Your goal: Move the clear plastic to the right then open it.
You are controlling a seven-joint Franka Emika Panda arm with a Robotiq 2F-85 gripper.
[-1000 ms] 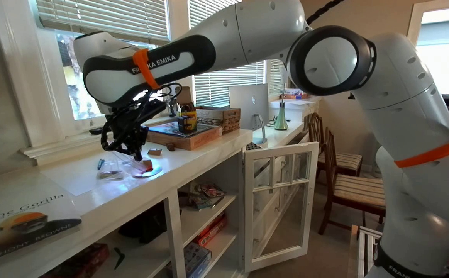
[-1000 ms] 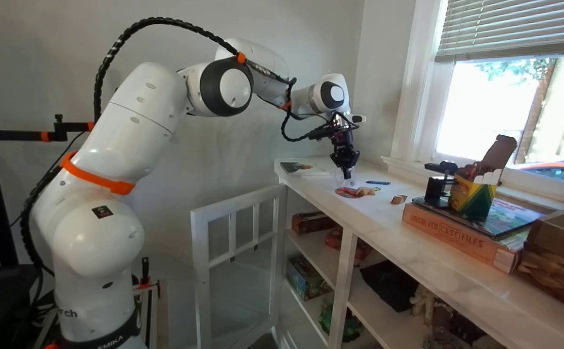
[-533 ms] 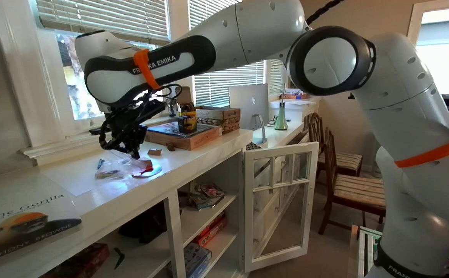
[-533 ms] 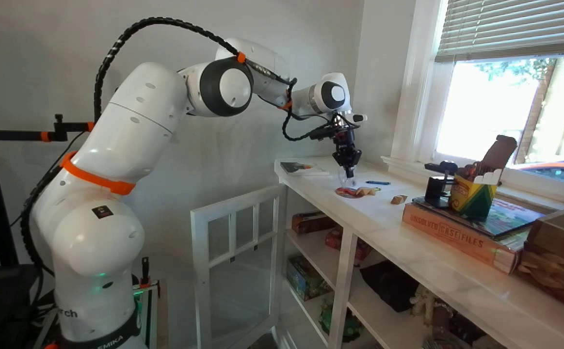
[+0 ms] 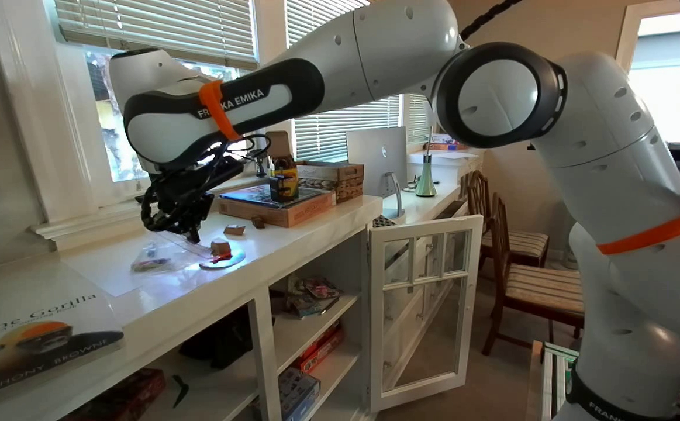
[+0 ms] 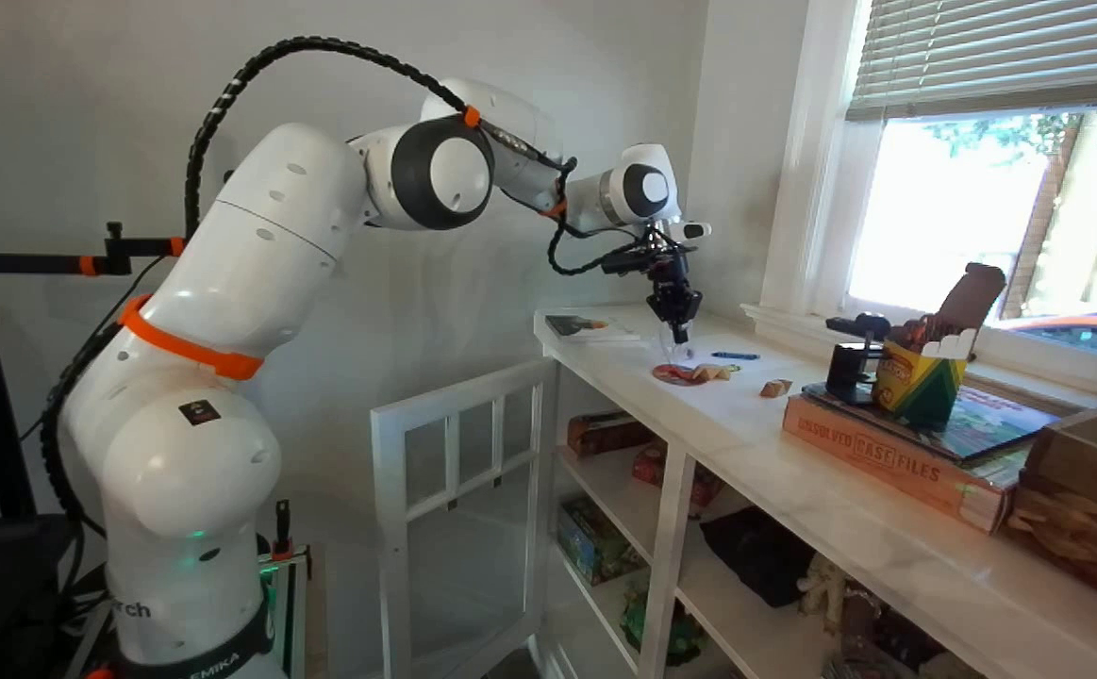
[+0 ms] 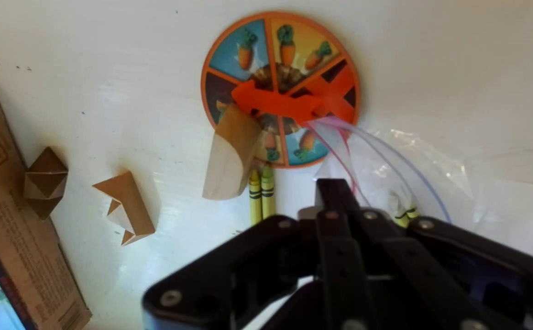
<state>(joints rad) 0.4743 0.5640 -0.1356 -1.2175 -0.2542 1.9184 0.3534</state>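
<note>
The clear plastic is a see-through bag with thin red and blue strips along its mouth. In the wrist view the bag [image 7: 385, 169] spreads to the right behind my gripper [image 7: 335, 185]. Its left corner lies by an orange-red arrow-like piece [image 7: 271, 101] on a round carrot-picture disc [image 7: 239, 55]. My gripper is shut on the bag near its mouth; the pinched part is hidden behind the fingers. In both exterior views the gripper [image 5: 192, 238] [image 6: 680, 338] holds the bag's upper part just above the counter, and the bag [image 5: 158, 257] [image 6: 673, 351] hangs down onto it.
A brown paper piece [image 7: 232, 156] leans on the disc, with two crayons [image 7: 261, 197] beside it. Folded brown pieces [image 7: 131, 206] lie near a flat orange box [image 7: 19, 238]. A book [image 5: 41, 339] lies at the counter's near end. A cabinet door [image 5: 424, 310] stands open below.
My gripper has moved left in an exterior view, away from the disc, dragging the bag with it. The brown paper piece on the disc shows more. The grip has stayed shut.
</note>
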